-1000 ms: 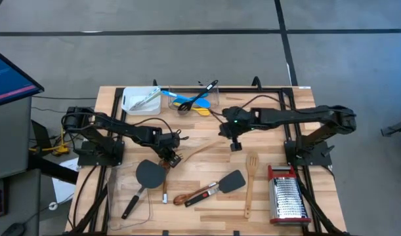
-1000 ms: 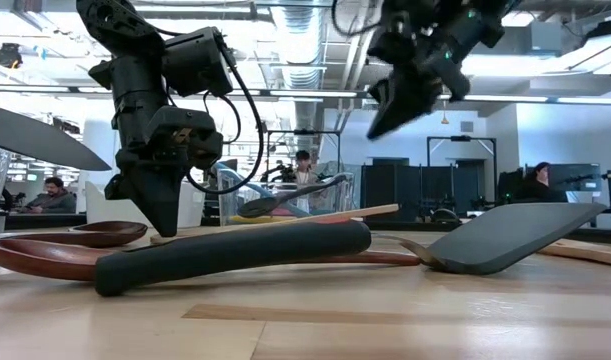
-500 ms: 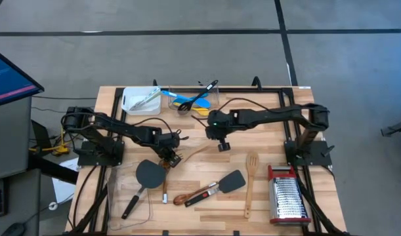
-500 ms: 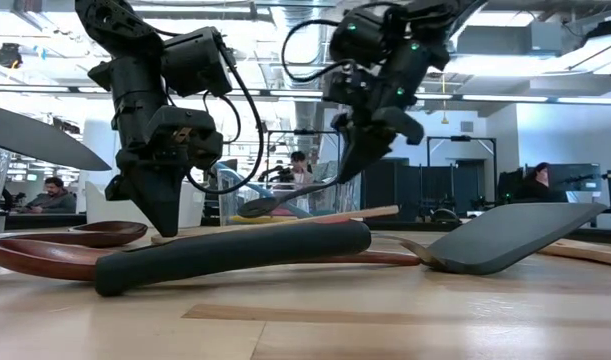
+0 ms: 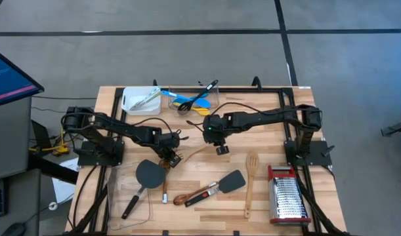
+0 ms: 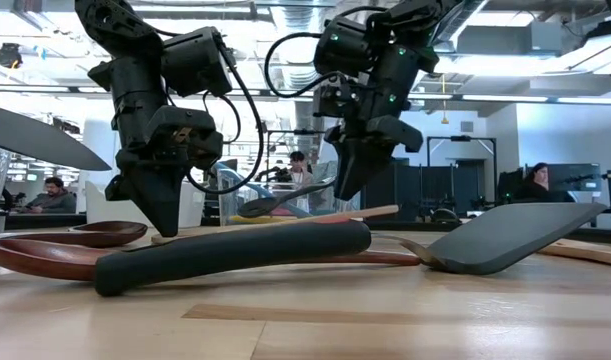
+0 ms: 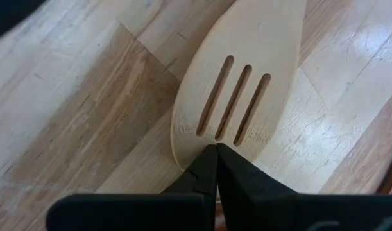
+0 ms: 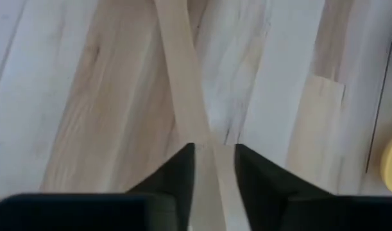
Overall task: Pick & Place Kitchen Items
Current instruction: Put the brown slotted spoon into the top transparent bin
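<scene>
A: Item: slotted wooden spatula point(image 7: 237, 96). We find it lying flat on the surface point(image 5: 266, 196) near the middle, blade under the left gripper point(image 5: 172, 158), long handle point(image 8: 186, 96) running toward the right gripper point(image 5: 221, 148).

B: Handling?

A: We judge it light, stiff and dry, not fragile; bare wood should give fair friction. The handle is thin and lies flush on the boards, so the fingers must come right down to the surface. We would take it on the handle, nearer the blade than the tip, to keep it from swinging.

B: Grippers?

A: Left gripper clenched with nothing between its fingers point(image 7: 205, 173), tips at the blade's edge. Right gripper parted, its fingers point(image 8: 176, 170) still well above the handle, not yet clamped.

B: Room?

A: Crowded below: a round black spatula point(image 5: 147, 173), a wooden spoon point(image 5: 180, 198), a grey spatula point(image 5: 233, 180), a wooden fork point(image 5: 251, 170) and a grater point(image 5: 289, 196). The clear tub point(image 5: 210, 98) with blue and yellow spoons sits at the far edge beside a white tray point(image 5: 129, 105). We judge straight up as the open way, with the left gripper close by the blade.
</scene>
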`<state>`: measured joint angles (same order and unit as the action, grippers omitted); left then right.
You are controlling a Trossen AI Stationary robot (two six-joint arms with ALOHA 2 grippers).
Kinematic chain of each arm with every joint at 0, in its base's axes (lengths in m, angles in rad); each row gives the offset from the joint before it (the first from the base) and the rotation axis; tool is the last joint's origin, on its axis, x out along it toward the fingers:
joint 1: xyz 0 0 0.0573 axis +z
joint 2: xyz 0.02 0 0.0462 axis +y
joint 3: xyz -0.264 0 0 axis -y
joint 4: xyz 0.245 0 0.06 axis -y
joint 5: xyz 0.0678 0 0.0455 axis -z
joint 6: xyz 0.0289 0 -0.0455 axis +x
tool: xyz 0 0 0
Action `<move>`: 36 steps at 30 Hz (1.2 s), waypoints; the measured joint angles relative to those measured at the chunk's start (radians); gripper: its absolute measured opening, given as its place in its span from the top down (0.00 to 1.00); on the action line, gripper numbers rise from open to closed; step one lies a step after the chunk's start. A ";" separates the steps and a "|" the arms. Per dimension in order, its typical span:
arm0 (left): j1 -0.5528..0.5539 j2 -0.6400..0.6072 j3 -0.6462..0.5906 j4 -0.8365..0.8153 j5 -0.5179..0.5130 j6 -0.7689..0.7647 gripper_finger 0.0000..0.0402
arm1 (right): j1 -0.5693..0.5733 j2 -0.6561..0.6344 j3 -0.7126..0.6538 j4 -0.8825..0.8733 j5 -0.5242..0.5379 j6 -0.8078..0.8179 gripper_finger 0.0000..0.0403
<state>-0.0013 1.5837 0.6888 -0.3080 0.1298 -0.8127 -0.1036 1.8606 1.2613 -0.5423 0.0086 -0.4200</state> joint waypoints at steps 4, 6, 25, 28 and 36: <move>0.000 0.000 0.000 0.000 0.000 0.000 1.00 | 0.004 0.000 0.000 0.001 0.000 0.002 0.56; 0.000 0.000 0.000 0.001 -0.001 0.000 1.00 | 0.004 0.005 0.000 0.006 -0.001 0.002 0.48; 0.000 0.000 0.000 0.002 -0.001 0.000 1.00 | -0.025 0.010 -0.023 0.030 -0.008 0.055 0.47; 0.000 0.000 0.000 0.002 -0.001 0.000 1.00 | -0.025 0.010 -0.023 0.029 -0.010 0.055 0.49; 0.000 0.000 0.000 0.004 -0.001 0.000 1.00 | -0.022 0.086 -0.020 0.060 -0.019 0.077 0.53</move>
<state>-0.0017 1.5841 0.6888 -0.3038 0.1287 -0.8127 -0.1253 1.9465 1.2410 -0.4825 -0.0106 -0.3430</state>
